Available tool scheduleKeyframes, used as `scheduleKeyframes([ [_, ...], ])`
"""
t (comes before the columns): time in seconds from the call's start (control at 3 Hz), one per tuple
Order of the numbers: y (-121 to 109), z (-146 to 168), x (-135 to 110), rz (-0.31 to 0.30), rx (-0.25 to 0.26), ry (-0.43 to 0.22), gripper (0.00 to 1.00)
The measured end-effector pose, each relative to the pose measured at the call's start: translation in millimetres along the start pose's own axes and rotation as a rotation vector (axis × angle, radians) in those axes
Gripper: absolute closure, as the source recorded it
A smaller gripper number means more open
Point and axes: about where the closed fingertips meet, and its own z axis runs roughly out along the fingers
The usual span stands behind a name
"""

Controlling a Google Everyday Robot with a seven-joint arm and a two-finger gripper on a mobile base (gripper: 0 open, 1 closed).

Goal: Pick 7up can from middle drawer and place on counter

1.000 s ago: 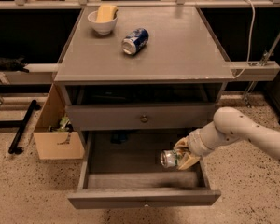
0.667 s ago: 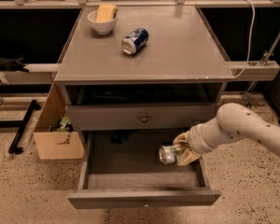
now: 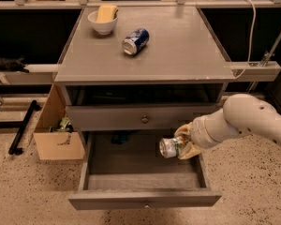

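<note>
A cardboard box (image 3: 56, 136) is sitting on the floor at the left. Up on the counter (image 3: 187, 46), a white bowl (image 3: 102, 24) is holding something yellow, and a blue can (image 3: 135, 41) is lying on its side just beside it. Lower down, the middle drawer (image 3: 145, 199) is standing pulled out, so the arm can get inside. The gripper (image 3: 183, 142) is hanging over the drawer's right part. Its fingers are squeezing the 7up can (image 3: 168, 147) sideways, and the can seems to be up off the drawer floor. I think lifting it to the counter's bare part is coming next.
</note>
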Motion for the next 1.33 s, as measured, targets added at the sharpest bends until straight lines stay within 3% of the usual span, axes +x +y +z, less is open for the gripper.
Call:
scheduleKeyframes([
  [0.33,-19.5,-20.5,-0.7,0.036,0.027,0.001,1.00],
  [0.67,-56.7,-68.1,-16.7,0.040,0.056,0.023,1.00],
  [1.0,-86.0,-120.6,-34.5,0.016,0.070,0.101,1.00],
  [1.33,-83.4,-115.6,-33.5,0.018,0.067,0.094,1.00],
])
